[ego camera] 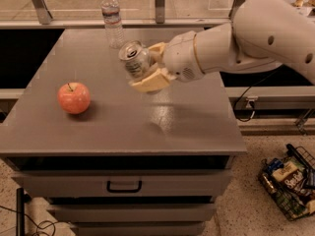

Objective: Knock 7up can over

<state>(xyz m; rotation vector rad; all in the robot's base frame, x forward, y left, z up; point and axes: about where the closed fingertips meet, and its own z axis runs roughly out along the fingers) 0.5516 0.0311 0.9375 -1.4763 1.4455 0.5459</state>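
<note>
The 7up can (135,59), a small silver-topped can with a pale label, is held tilted to the left, above the grey table (123,127). My gripper (147,67) reaches in from the right on a white arm. Its cream fingers (150,82) are shut on the can, one below it and one behind it. The can is off the tabletop and its top faces up and left.
A red apple (74,97) sits on the table's left part. A clear plastic water bottle (113,18) stands at the table's back edge, just behind the can. A wire basket of packets (288,181) lies on the floor at the right. Drawers are under the tabletop.
</note>
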